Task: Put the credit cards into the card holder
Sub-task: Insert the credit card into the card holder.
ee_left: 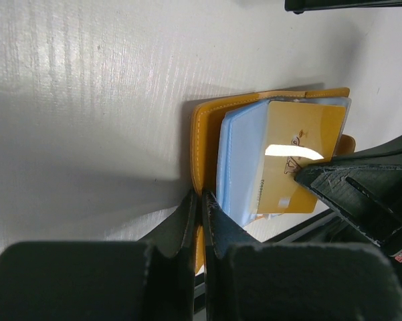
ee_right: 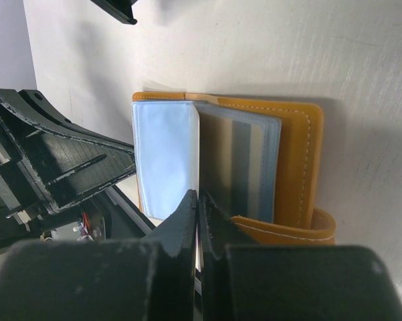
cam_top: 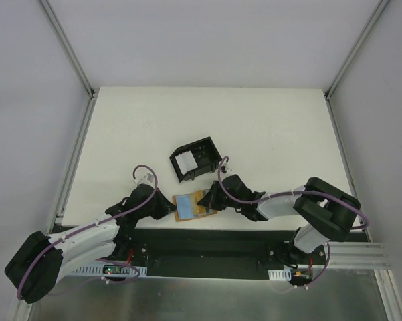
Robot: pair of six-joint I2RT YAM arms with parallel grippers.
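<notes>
White table (cam_top: 267, 134) — L fingers (ee_left: 201, 200) clamped on wallet (ee_left: 204, 127) edge, R fingers (ee_right: 197, 200) closed at its sleeves (ee_right: 164, 160).

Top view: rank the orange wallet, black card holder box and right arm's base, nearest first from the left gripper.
1. Tan-orange folding wallet, at the left gripper fingertips.
2. Black open-topped plastic card holder, beyond it.
3. Right arm's base, far right.

- You had the wallet (cam_top: 189, 207) at the table's (cam_top: 254, 127) 6 o'clock edge, left gripper (cam_top: 170, 208) at its 9 o'clock, right gripper (cam_top: 209, 200) at 3.
- The card holder (cam_top: 195, 160) stood apart at the wallet's 12 o'clock.
</notes>
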